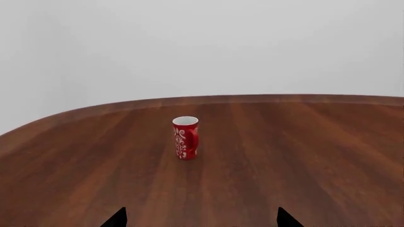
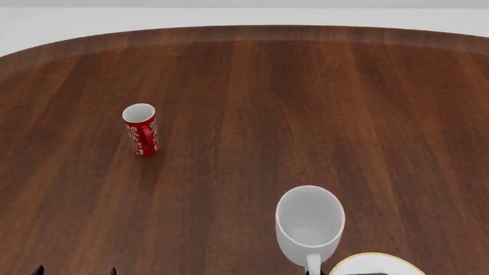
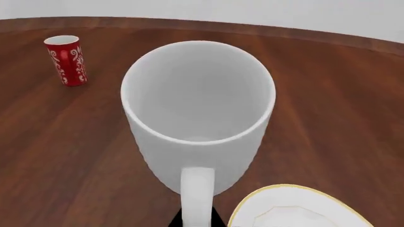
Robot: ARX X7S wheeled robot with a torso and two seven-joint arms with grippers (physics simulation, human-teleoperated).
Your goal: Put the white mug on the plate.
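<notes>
The white mug (image 2: 310, 226) stands upright near the table's front right, its open mouth up and its handle toward me. It fills the right wrist view (image 3: 197, 113). My right gripper (image 3: 197, 220) is shut on the mug's handle, with a dark finger close against each side of it. The plate (image 2: 374, 264), white with a golden-tan rim, lies just right of the mug at the front edge of the head view and also shows in the right wrist view (image 3: 296, 208). My left gripper (image 1: 202, 218) is open and empty, low over the table's front left.
A small red mug with white swirls (image 2: 141, 130) stands upright left of centre, well ahead of the left gripper (image 1: 185, 137). It also shows in the right wrist view (image 3: 66, 60). The wooden table (image 2: 306, 103) curves off at its far left edge.
</notes>
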